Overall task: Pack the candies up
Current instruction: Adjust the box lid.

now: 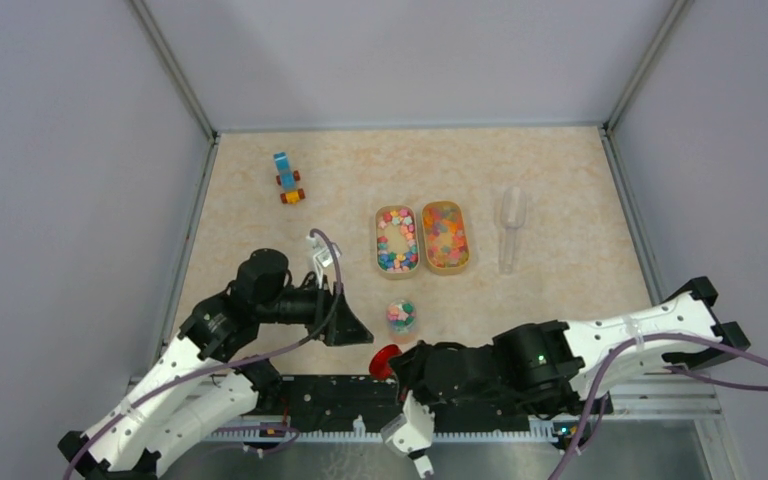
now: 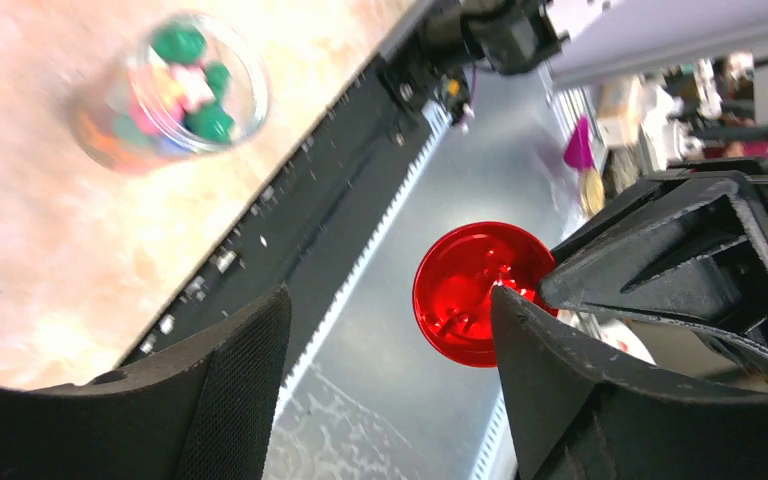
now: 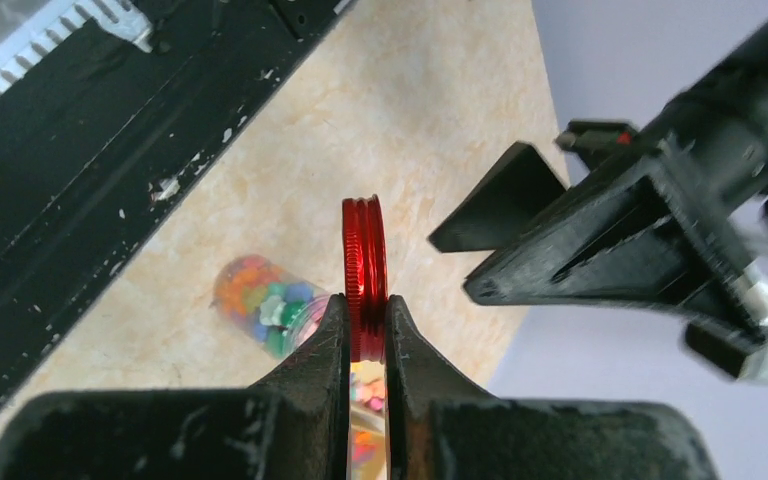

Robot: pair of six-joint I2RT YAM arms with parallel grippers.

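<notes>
Two grippers meet at the lid [image 3: 363, 250]: my right gripper [image 3: 365, 312] is clenched on its rim, edge-on, while my left gripper [image 2: 388, 300] gapes empty beside it. Candies [image 2: 192, 88] sit in the upright jar [image 1: 400, 322] just beyond the lid; more fill two trays [image 1: 377, 240] farther back.

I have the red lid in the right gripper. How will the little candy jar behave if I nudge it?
The jar looks small and clear, probably light, so it may slide on the smooth table. Nothing holds it and it stands narrow, so an off-centre push from the red lid could tip it. Its mouth is open: candies would likely spill.
</notes>
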